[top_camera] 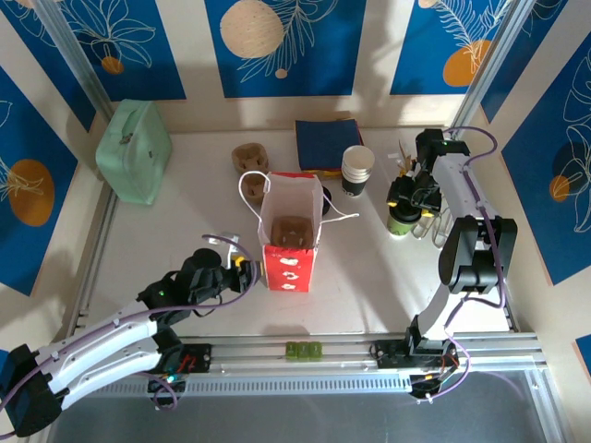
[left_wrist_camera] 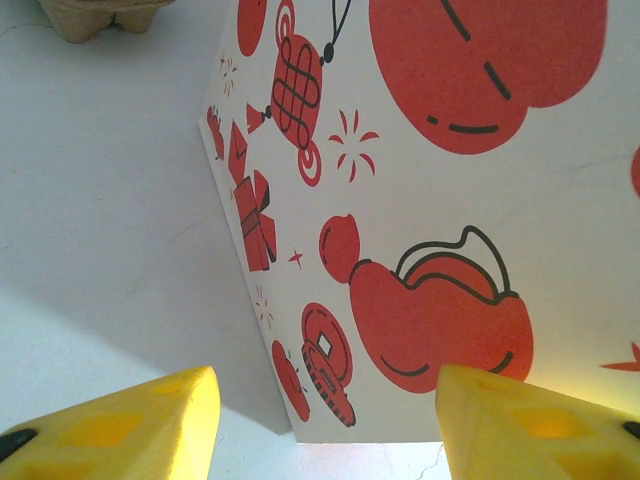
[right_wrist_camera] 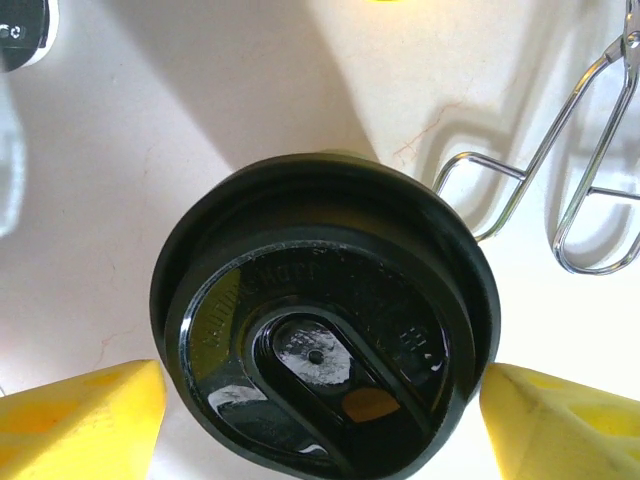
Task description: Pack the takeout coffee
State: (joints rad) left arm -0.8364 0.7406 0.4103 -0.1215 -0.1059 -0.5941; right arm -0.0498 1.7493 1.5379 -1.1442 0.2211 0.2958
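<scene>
The lidded coffee (top_camera: 400, 222) stands on the surface (top_camera: 157, 245) at right. The right hand (right_wrist_camera: 320, 420) is spread wide beside its lid (right_wrist_camera: 300, 300). The left hand (left_wrist_camera: 325, 430), released, is beside the bag (left_wrist_camera: 450, 150).

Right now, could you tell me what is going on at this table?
The right end effector sits over the lidded coffee cup, a finger on either side of its black lid; whether it grips is unclear. The left end effector is open beside the red-and-white paper bag, which stands open mid-table. The cup is not in the bag yet.
</scene>
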